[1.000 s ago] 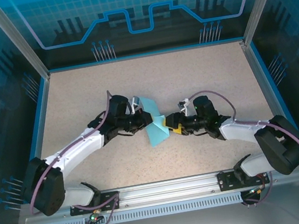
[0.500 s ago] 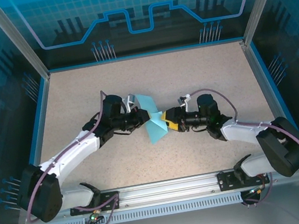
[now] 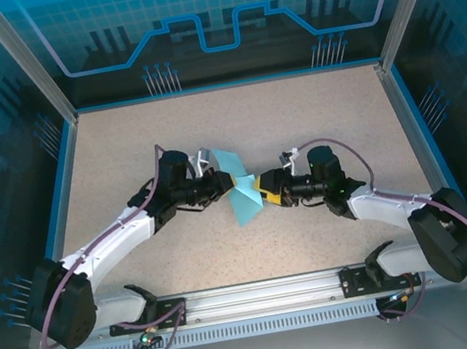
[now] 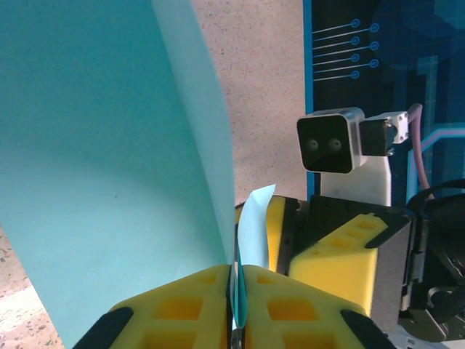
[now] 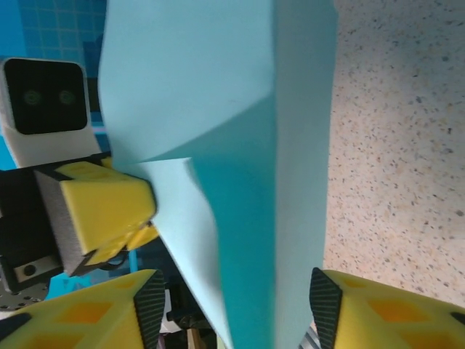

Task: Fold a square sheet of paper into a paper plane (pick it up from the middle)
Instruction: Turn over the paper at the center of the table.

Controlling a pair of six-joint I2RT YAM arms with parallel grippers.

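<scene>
Near the middle of the speckled bench [image 3: 120, 140], the two arms meet at a folded light-blue paper [image 3: 243, 210]. The left gripper [image 3: 225, 185] reaches its left side. The right gripper [image 3: 260, 192], yellow fingers [image 3: 267, 190] showing, reaches its right side. The paper's narrower end points toward the near edge.

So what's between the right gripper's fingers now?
The folded light-blue paper runs through the gap of the open right gripper, as the right wrist view shows; the left gripper is pinched shut on it.
</scene>
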